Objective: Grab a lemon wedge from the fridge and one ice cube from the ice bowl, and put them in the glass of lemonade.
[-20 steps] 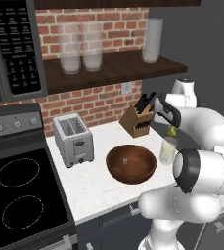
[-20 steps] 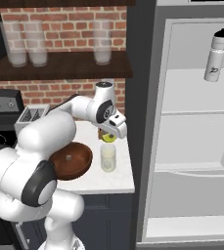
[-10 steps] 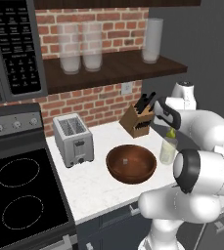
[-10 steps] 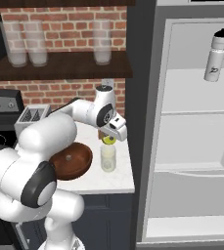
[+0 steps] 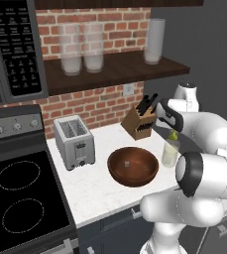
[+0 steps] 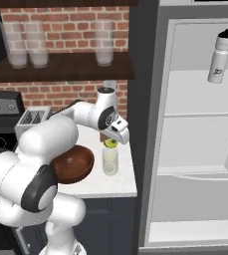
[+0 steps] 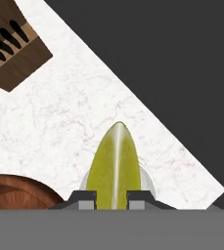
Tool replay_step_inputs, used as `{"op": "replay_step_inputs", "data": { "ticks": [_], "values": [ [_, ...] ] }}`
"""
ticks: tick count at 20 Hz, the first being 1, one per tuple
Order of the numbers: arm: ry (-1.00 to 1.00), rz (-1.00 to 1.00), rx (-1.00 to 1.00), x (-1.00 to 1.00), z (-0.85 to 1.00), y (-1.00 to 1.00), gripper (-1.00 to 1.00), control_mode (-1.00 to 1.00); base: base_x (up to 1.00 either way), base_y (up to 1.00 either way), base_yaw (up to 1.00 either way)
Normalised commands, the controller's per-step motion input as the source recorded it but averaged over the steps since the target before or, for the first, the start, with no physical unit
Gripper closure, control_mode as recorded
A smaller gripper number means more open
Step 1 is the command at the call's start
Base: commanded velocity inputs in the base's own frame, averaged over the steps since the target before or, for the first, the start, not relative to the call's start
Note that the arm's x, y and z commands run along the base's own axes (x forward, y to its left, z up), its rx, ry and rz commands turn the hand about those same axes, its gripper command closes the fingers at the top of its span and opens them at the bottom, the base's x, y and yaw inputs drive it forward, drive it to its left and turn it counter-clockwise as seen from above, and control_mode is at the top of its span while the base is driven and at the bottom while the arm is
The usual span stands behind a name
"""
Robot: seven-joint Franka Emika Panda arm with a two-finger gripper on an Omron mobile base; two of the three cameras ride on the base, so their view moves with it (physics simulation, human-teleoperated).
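Little moved since earlier frame: gripper (image 6: pixel 111 144) holds station, jaws clamped on lemon wedge (image 7: pixel 116 166), glass of lemonade (image 6: pixel 109 160) directly beneath. Wedge fetched, not dropped. Ice bowl (image 5: pixel 133 166) beside glass; ice cube untouched.

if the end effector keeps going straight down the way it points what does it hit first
Most likely the glass of lemonade: the end effector, shut on the lemon wedge, hangs right above its rim, though exact alignment is hard to judge.
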Motion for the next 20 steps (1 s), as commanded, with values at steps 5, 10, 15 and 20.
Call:
{"op": "replay_step_inputs", "data": {
  "ticks": [5, 10, 15, 20],
  "values": [
    [0.00, 0.00, 0.00, 0.00, 0.00, 0.00, -1.00, -1.00, 0.00, 0.00, 0.00],
    [0.00, 0.00, 0.00, 0.00, 0.00, 0.00, -1.00, -1.00, 0.00, 0.00, 0.00],
    [0.00, 0.00, 0.00, 0.00, 0.00, 0.00, -1.00, -1.00, 0.00, 0.00, 0.00],
    [0.00, 0.00, 0.00, 0.00, 0.01, -0.03, -1.00, -1.00, 0.00, 0.00, 0.00]
  ]
}}
